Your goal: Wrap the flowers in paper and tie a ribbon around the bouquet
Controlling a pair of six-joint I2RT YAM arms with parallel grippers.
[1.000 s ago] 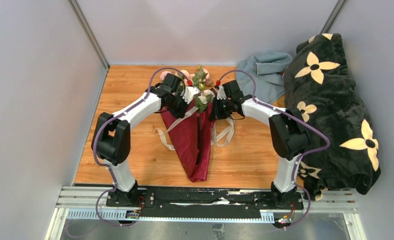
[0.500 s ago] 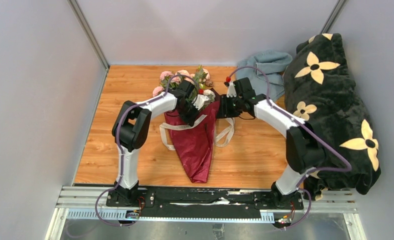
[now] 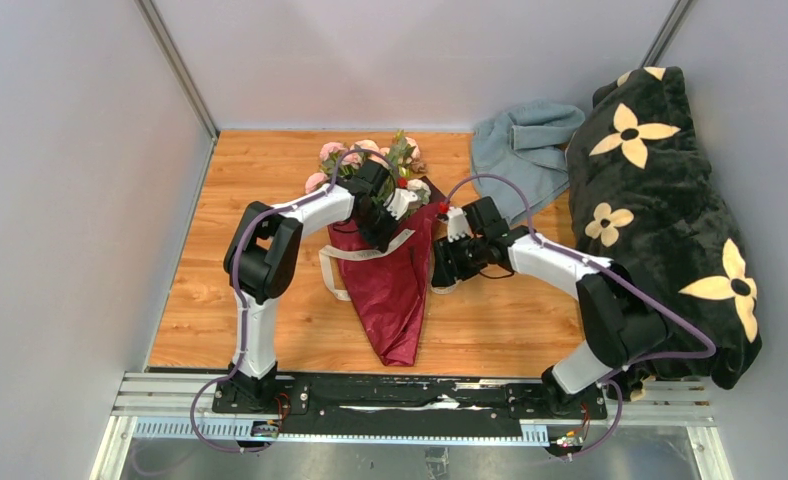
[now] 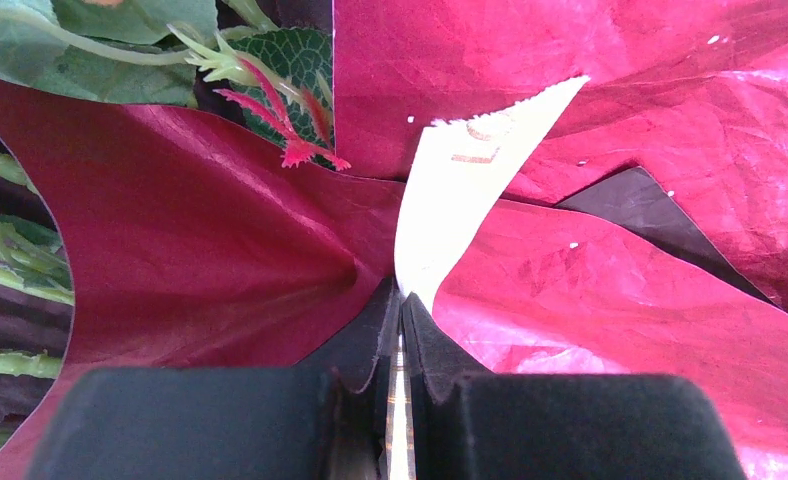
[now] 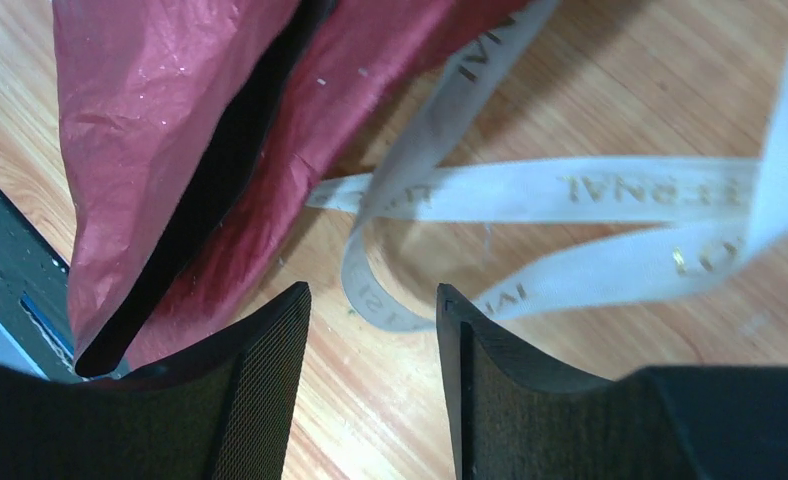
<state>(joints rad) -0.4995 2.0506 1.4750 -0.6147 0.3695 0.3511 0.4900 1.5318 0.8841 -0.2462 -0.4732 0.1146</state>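
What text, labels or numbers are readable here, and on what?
"RNAL": gold letters on the ribbon, right wrist view; the letters beside them are blurred.
Gold marks on the ribbon end, left wrist view: unreadable.
No other text visible.

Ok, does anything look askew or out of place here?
The ribbon is untied: it sprawls in loose loops on the table beside the bouquet, under the open right gripper, one end pinched in the left gripper. A black flowered blanket is heaped along the table's right side.
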